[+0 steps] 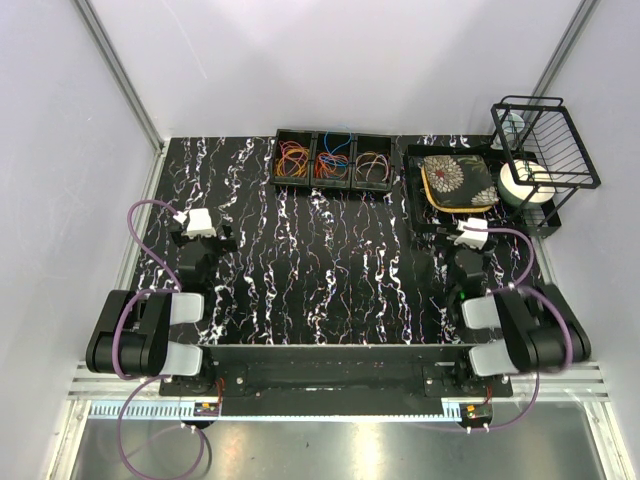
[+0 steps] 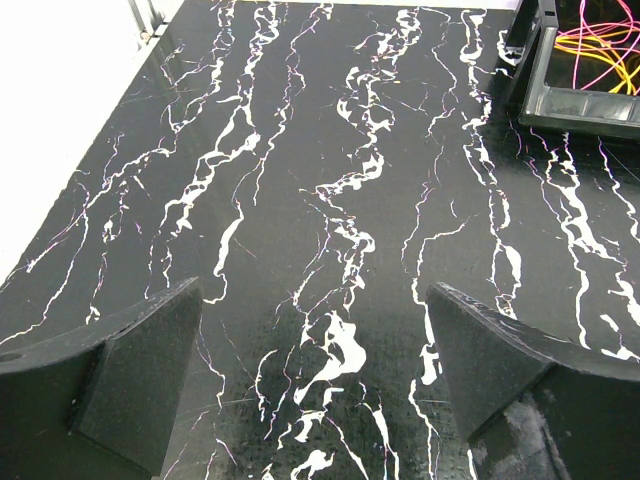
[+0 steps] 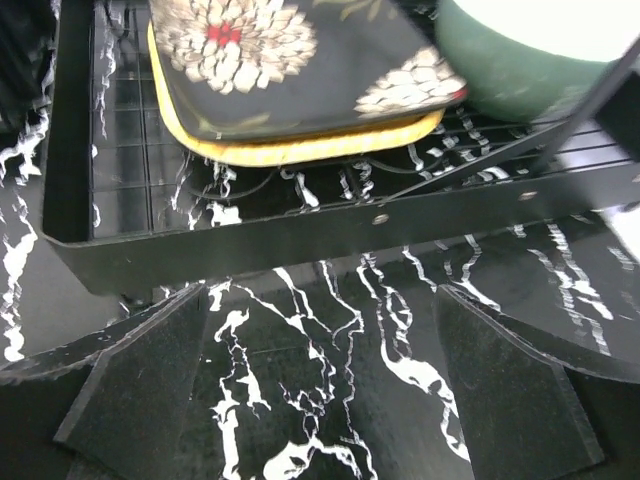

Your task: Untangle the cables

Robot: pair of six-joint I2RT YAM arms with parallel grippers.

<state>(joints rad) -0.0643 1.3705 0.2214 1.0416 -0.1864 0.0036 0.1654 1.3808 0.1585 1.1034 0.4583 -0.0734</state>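
Both claws gape, gripping nothing: the left gripper (image 2: 312, 300) over the black, white-veined marble tabletop (image 2: 300, 150), the right gripper (image 3: 322, 300) facing a black wire rack (image 3: 300, 240). The thin coloured wire cables (image 1: 293, 158) lie coiled in a black three-compartment plastic bin (image 1: 330, 187) at the table's far edge.

Both arms are black with grey panels, the left arm (image 1: 140, 335) at 8 o'clock, the right arm (image 1: 530, 335) at 4 o'clock. A lilac hose (image 1: 132, 220) loops to each white wrist block (image 1: 199, 222). The fingers (image 2: 130, 370) are matte black wedges.
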